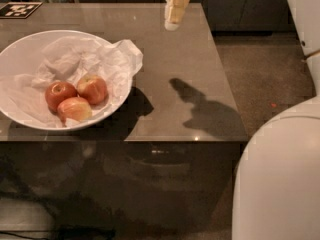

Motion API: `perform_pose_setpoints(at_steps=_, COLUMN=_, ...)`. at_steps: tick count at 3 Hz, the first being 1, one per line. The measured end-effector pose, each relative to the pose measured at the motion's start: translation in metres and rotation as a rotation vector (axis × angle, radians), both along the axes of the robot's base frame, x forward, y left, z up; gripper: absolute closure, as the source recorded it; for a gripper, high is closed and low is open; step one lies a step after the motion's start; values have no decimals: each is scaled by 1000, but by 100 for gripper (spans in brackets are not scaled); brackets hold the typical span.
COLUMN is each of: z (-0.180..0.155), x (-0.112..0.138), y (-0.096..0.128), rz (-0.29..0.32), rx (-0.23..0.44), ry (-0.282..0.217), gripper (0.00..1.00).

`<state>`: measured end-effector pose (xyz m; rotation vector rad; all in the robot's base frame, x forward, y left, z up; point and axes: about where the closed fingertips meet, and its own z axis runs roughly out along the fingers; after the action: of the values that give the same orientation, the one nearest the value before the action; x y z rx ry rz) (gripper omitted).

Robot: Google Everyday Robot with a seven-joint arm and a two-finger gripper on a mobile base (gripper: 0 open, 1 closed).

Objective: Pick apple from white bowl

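The dark glossy table (175, 59) carries the white bowl (20, 49) at left. The apple (93, 89) lies inside it, close against two other apples (60, 95). Our gripper (172, 14) hangs over the far edge (open or closed, we cannot tell). We should approach leftward, then descend vertically.

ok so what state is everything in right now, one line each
gripper: hangs over the far part of the table, apart from the bowl
apple: in the white bowl, not yet picked, touching both other apples
white bowl: upright on the table, paper-lined
deep red apple: in the bowl, stem dimple up
pale apple: in the bowl, nearest the front rim
white paper: crumpled, spilling over the bowl's right rim
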<state>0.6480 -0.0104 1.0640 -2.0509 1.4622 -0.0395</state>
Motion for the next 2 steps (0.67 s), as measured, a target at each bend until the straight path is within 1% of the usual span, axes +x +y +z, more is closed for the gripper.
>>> perform_pose_setpoints(at_steps=1, z=-7, x=-2, y=44, rz=55, rx=46, ry=64, gripper=0)
perform_pose_setpoints(at_steps=2, z=-10, x=-9, y=79, rz=105, rx=71, ry=122, gripper=0)
